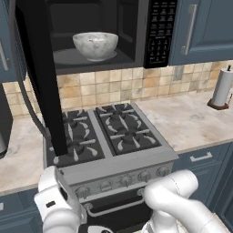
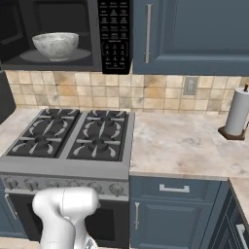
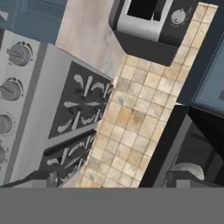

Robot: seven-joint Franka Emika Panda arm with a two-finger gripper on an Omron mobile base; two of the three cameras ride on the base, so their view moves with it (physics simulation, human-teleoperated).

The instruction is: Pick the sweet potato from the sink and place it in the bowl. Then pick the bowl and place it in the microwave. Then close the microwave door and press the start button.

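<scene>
one arm [image 1: 173, 195] folded low, before stove [image 1: 109, 136]

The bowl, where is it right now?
The bowl sits inside the open microwave, above the stove and left of the keypad panel.

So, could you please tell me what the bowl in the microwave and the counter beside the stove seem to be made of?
The bowl looks like polished stone: grey-white marbled mottling, soft sheen. The counter seems to be matte beige stone or laminate, faintly veined; the render leaves that open.
</scene>
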